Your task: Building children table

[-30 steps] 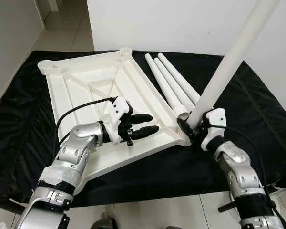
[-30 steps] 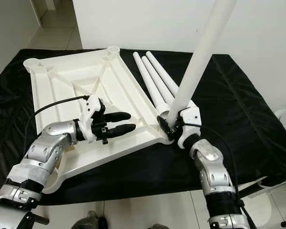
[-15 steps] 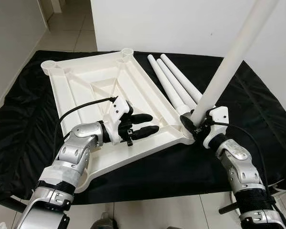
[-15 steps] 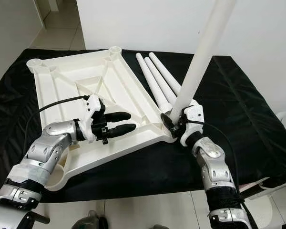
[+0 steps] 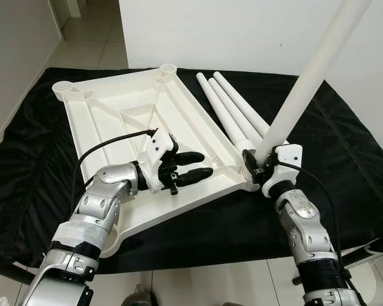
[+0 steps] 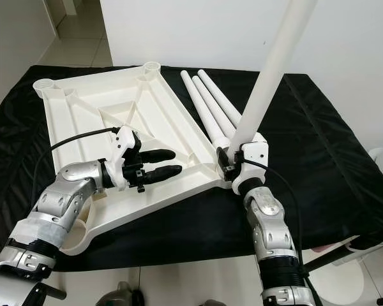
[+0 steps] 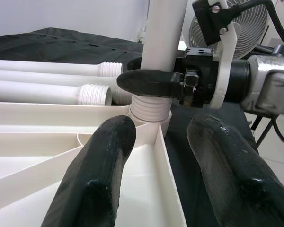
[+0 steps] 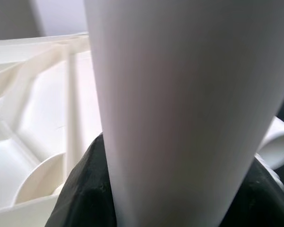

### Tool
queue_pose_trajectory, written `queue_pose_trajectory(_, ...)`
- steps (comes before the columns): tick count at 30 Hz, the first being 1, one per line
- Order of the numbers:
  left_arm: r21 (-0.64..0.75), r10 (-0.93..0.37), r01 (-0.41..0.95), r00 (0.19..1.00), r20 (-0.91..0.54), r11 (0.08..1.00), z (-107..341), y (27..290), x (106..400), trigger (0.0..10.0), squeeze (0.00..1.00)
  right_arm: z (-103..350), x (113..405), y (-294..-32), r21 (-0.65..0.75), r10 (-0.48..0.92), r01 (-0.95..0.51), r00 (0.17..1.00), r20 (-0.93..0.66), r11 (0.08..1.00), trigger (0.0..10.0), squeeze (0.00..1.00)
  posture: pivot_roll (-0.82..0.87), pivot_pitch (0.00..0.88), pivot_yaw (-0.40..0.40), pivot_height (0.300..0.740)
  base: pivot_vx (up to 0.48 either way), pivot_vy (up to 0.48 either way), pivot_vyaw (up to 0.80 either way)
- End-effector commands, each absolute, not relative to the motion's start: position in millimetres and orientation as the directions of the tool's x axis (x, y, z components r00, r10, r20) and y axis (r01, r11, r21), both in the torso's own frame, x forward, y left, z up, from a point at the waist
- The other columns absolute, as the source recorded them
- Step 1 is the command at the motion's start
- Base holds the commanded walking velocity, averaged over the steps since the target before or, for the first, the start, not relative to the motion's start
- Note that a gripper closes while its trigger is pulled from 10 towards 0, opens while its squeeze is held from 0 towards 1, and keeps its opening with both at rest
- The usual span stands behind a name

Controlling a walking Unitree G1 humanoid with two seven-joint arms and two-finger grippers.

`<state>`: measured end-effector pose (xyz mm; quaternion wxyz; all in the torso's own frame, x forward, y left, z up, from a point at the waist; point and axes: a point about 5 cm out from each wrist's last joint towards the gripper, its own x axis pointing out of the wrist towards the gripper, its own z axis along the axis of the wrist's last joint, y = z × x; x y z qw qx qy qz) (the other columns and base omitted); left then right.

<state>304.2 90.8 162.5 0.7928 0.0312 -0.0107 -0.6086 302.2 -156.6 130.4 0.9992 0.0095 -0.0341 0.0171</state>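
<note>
Right claw (image 5: 256, 167) gripping leg (image 5: 303, 89), threading into tabletop (image 5: 124, 121) socket at frame centre; keeping upright advisable; left claw (image 5: 201, 166) spread, hovering.

a black cloth (image 5: 345, 146) covers the table beside a white wall (image 5: 242, 32).

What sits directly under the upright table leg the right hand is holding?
The upright leg, gripped by the right hand, has its ribbed threaded end sitting in the tabletop's corner socket. How deep it goes is hidden.
</note>
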Motion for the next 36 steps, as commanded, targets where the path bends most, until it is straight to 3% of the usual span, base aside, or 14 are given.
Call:
queue_pose_trajectory(1, 0.080, -0.968, 0.965, 0.252, -0.018, 0.250, 166, 90, 306, 10.0, 0.00, 119, 297, -159, 0.023, -0.086, 0.086, 0.996, 0.004, 0.996, 10.0, 0.00, -0.01, 0.007, -0.029, 0.740, 0.000, 0.000, 0.00)
queue_pose_trajectory(5, 0.082, -0.967, 0.965, 0.253, -0.020, 0.251, 166, 90, 306, 10.0, 0.00, 120, 291, -129, 0.093, -0.169, 0.170, 0.985, -0.011, 0.981, 10.0, 0.00, 0.00, 0.004, -0.035, 0.740, 0.000, 0.000, 0.00)
queue_pose_trajectory(10, 0.087, -0.966, 0.963, 0.259, -0.021, 0.256, 166, 92, 307, 10.0, 0.00, 120, 293, -107, 0.182, -0.101, 0.103, 0.995, -0.020, 0.978, 10.0, 0.00, 0.00, 0.002, -0.037, 0.740, 0.000, 0.000, 0.00)
queue_pose_trajectory(17, 0.094, -0.964, 0.961, 0.263, -0.023, 0.260, 168, 93, 309, 10.0, 0.00, 128, 294, -102, 0.196, -0.064, 0.060, 0.998, 0.015, 0.979, 10.0, 0.00, 0.00, 0.000, -0.035, 0.740, 0.000, 0.000, 0.00)
queue_pose_trajectory(18, 0.096, -0.964, 0.961, 0.263, -0.024, 0.260, 168, 94, 309, 10.0, 0.00, 127, 294, -102, 0.197, -0.062, 0.058, 0.998, 0.013, 0.979, 10.0, 0.55, 0.00, 0.000, -0.035, 0.740, 0.000, 0.000, 0.00)
queue_pose_trajectory(19, 0.096, -0.964, 0.961, 0.263, -0.024, 0.260, 168, 94, 309, 10.0, 0.00, 127, 294, -102, 0.197, -0.062, 0.058, 0.998, 0.013, 0.979, 10.0, 0.55, 0.00, 0.000, -0.035, 0.740, 0.000, 0.000, 0.00)
queue_pose_trajectory(20, 0.099, -0.964, 0.961, 0.263, -0.024, 0.260, 168, 94, 309, 10.0, 0.00, 128, 293, -101, 0.211, -0.058, 0.054, 0.998, 0.014, 0.976, 10.0, 1.00, 0.00, 0.000, -0.034, 0.740, 0.000, 0.000, 0.00)
queue_pose_trajectory(30, 0.100, -0.965, 0.961, 0.262, -0.021, 0.259, 168, 92, 309, 10.0, 0.00, 133, 287, -111, 0.203, -0.052, 0.041, 0.997, 0.053, 0.978, 10.0, 1.00, 0.01, 0.000, -0.038, 0.740, 0.000, 0.000, 0.00)
queue_pose_trajectory(31, 0.098, -0.965, 0.961, 0.262, -0.020, 0.259, 168, 92, 309, 10.0, 0.00, 134, 286, -117, 0.187, -0.041, 0.029, 0.997, 0.060, 0.982, 10.0, 0.00, 0.01, 0.000, -0.038, 0.740, 0.000, 0.000, 0.00)
queue_pose_trajectory(36, 0.099, -0.966, 0.962, 0.258, -0.020, 0.255, 167, 90, 310, 10.0, 0.00, 135, 281, -137, 0.115, 0.066, -0.077, 0.993, 0.097, 0.990, 10.0, 0.00, 0.00, 0.000, -0.031, 0.740, 0.000, 0.000, 0.00)
